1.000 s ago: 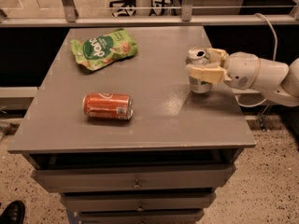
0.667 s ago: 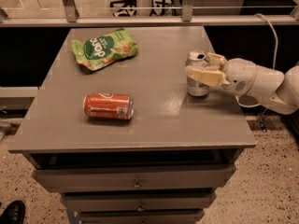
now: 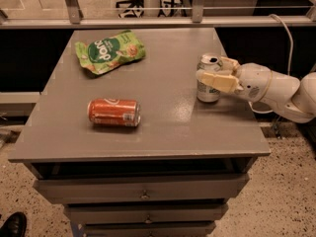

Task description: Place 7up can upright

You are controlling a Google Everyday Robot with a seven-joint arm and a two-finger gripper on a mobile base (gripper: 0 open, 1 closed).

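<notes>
The arm (image 3: 279, 87) reaches in from the right edge of the view, its thick white forearm lying almost level and low over the right side of the table (image 3: 163, 132), and it narrows at the wrist as it runs leftward. At its tip the claw (image 3: 211, 69) points left, its two cream fingers (image 3: 217, 80) opening around the standing silver can (image 3: 207, 92). The near finger lies across the can's front and the far one sits behind, by the rim.
</notes>
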